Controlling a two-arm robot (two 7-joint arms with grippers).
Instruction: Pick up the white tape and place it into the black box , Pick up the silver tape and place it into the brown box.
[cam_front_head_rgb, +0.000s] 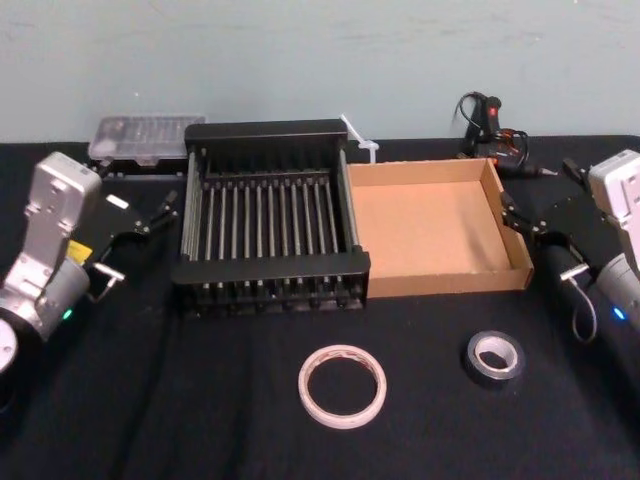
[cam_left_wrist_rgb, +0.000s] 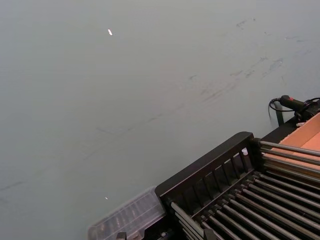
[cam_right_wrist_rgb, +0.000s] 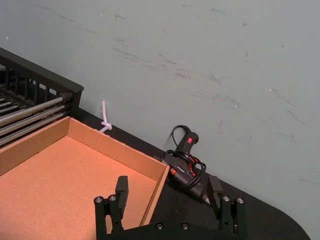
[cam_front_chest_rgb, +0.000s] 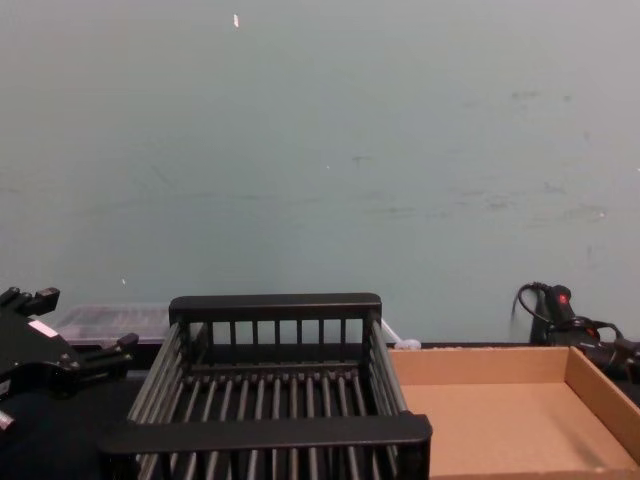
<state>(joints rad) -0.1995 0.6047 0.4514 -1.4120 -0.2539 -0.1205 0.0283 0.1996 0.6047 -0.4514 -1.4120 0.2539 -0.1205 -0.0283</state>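
The white tape (cam_front_head_rgb: 342, 386) lies flat on the black table near the front, centre. The silver tape (cam_front_head_rgb: 493, 358) lies to its right. Behind them stand the black box (cam_front_head_rgb: 268, 266) and, touching its right side, the brown box (cam_front_head_rgb: 450, 281); both are empty. My left gripper (cam_front_head_rgb: 160, 213) hovers open just left of the black box (cam_left_wrist_rgb: 205, 167). At the right wall of the brown box (cam_right_wrist_rgb: 60, 185) my right gripper (cam_right_wrist_rgb: 168, 192) hangs, its fingers spread wide with nothing between them. Both tapes are well in front of both grippers.
A clear plastic case (cam_front_head_rgb: 145, 137) sits behind the black box at the back left. A black glue gun (cam_front_head_rgb: 488, 122) with cables lies at the back right, and a white zip tie (cam_front_head_rgb: 360, 142) lies behind the boxes. A grey wall closes the back.
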